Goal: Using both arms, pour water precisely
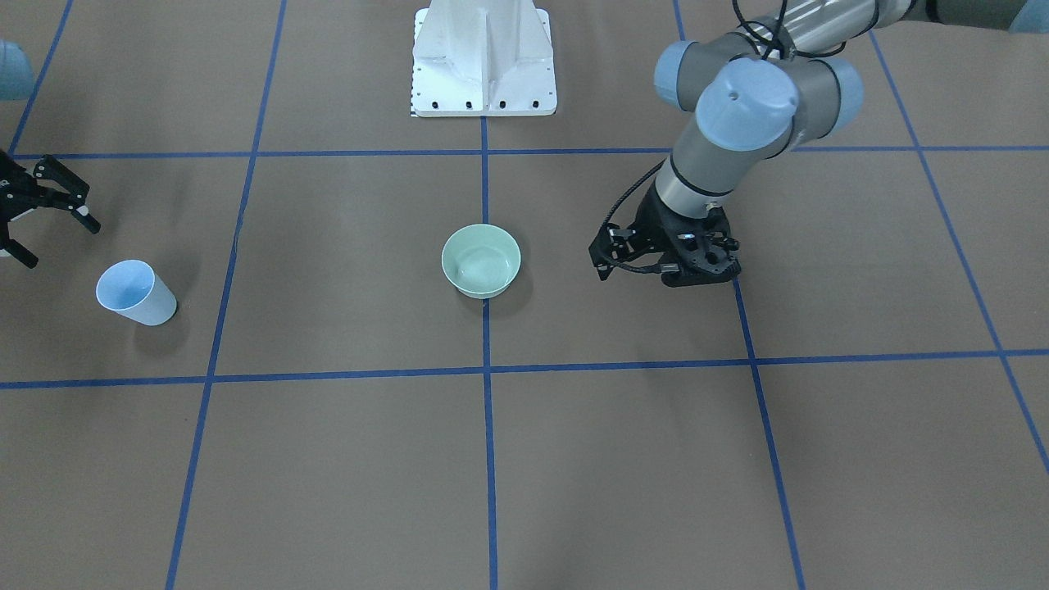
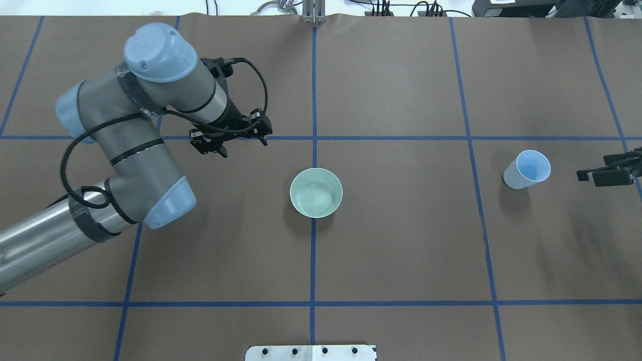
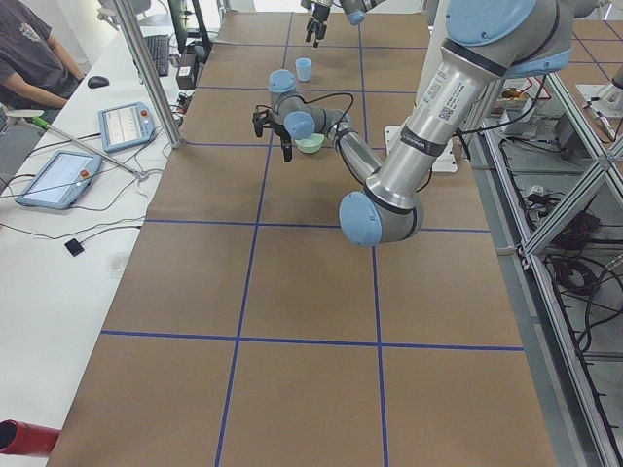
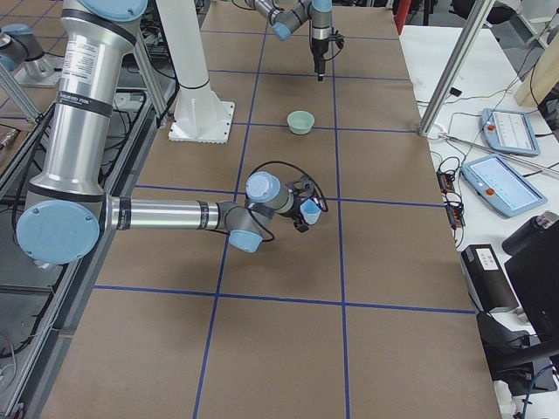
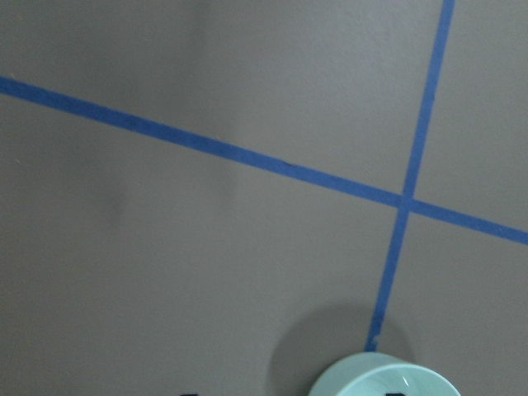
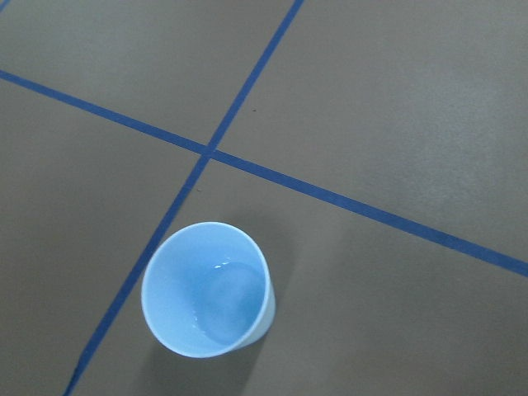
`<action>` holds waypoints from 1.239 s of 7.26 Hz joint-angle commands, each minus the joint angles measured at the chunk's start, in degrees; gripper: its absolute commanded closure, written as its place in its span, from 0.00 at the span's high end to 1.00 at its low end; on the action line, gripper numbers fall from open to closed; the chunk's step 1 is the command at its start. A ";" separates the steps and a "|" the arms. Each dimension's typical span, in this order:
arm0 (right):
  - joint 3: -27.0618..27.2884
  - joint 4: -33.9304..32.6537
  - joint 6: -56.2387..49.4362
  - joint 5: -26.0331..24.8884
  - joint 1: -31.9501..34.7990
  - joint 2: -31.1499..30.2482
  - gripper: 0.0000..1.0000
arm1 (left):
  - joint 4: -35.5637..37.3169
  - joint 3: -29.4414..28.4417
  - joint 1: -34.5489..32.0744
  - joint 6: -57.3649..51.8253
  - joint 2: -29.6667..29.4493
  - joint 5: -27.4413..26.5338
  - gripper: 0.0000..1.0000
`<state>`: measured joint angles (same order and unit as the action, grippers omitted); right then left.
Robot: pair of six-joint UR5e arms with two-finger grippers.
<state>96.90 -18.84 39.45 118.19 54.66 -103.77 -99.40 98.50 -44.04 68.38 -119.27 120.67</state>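
A light-blue cup (image 1: 135,292) stands upright on the brown table; it also shows in the overhead view (image 2: 526,169) and the right wrist view (image 6: 206,289). A faint glint of water (image 6: 224,302) lies in its bottom. A pale green bowl (image 1: 481,260) sits at the table's middle, also in the overhead view (image 2: 316,192), with its rim at the bottom of the left wrist view (image 5: 384,378). My right gripper (image 1: 64,246) (image 2: 593,168) is open and empty, a short way beside the cup. My left gripper (image 1: 668,266) points down, open and empty, beside the bowl and apart from it (image 2: 231,140).
The white pedestal base (image 1: 483,57) stands behind the bowl. Blue tape lines (image 1: 487,369) cross the table. In the exterior left view, a person (image 3: 34,58) and tablets (image 3: 125,124) are at a side bench beyond the table's edge.
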 commanded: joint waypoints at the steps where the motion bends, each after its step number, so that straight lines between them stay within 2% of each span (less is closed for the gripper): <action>1: 0.05 2.66 1.33 -8.38 -7.34 -0.64 1.00 | 0.00 2.04 -1.05 -2.81 2.90 0.18 0.99; 3: -0.48 2.58 1.24 -13.57 -11.91 -0.38 1.00 | 0.00 1.96 -1.05 -2.81 3.16 0.18 0.99; 4: -1.79 2.66 1.24 -19.08 -15.25 -0.03 1.00 | 0.00 1.96 -1.05 -2.81 3.16 0.18 0.99; 9: -3.64 3.88 0.53 -25.18 -15.72 1.02 0.99 | 0.00 2.04 -1.05 -2.81 3.08 0.18 0.99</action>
<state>93.95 -15.83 39.89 94.92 39.01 -102.96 -99.40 100.49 -45.09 65.57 -116.15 120.85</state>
